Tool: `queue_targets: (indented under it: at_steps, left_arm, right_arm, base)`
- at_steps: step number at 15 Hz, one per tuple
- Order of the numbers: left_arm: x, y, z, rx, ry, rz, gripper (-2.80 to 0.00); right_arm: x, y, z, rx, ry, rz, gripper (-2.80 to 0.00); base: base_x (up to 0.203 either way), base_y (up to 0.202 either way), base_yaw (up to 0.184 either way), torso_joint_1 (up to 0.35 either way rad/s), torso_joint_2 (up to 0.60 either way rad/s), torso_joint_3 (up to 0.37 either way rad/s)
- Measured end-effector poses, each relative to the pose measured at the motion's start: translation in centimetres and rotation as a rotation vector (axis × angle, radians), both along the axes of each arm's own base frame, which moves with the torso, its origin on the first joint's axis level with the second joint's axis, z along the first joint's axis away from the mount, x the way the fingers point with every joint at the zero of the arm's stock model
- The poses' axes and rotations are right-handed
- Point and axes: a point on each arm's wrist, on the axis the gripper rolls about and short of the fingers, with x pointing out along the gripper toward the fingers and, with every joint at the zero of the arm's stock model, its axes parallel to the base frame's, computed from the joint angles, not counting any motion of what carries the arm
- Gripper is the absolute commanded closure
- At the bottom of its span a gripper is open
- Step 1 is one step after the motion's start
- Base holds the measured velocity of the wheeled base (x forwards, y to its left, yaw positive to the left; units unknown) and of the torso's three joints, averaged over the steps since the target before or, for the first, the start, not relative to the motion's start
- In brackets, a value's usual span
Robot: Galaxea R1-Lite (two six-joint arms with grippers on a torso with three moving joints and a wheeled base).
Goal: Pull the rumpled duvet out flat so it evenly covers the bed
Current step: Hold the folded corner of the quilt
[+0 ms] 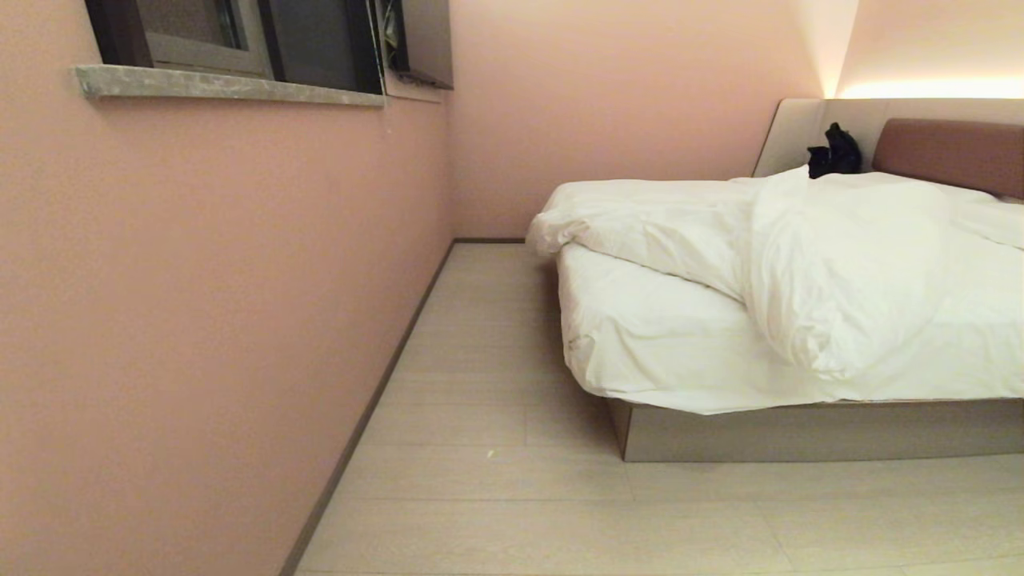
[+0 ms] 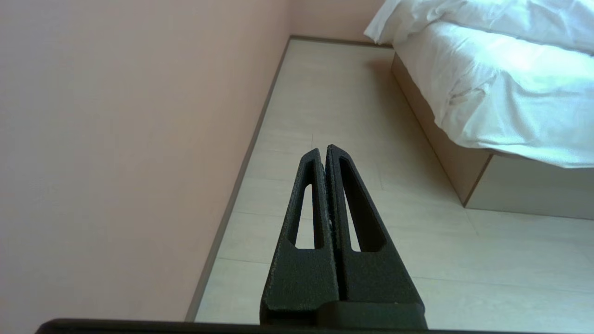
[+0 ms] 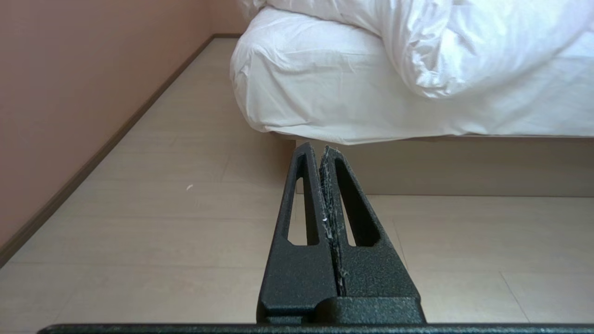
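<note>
The bed [image 1: 800,432] stands at the right, a white sheeted mattress on a grey-beige base with a reddish-brown headboard [image 1: 952,152]. The puffy white duvet [image 1: 816,264] lies bunched across it: one fold hangs over the near side, another runs toward the far left corner, and the near left corner of the sheet is bare. Neither arm shows in the head view. My left gripper [image 2: 323,150] is shut and empty, low over the floor beside the wall, short of the bed's corner [image 2: 468,204]. My right gripper [image 3: 317,148] is shut and empty, facing the bed's base [image 3: 464,167] below the duvet [image 3: 445,51].
A pink wall [image 1: 200,320] with a stone window ledge [image 1: 224,84] runs along the left. A strip of pale plank floor [image 1: 480,384] lies between wall and bed. A black object [image 1: 834,154] sits near the headboard.
</note>
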Motion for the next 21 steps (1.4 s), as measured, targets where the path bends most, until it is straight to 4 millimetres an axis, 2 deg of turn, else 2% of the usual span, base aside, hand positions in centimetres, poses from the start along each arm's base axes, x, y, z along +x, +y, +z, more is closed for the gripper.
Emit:
queue_targets:
  at_steps: [21]
  left_arm:
    - [0.0,0.0,0.0,-0.002,0.0,0.001,0.0]
  right_arm:
    - [0.0,0.0,0.0,0.0,0.0,0.0,0.0]
  base:
    - [0.196,0.0,0.0,0.003,0.0,0.002]
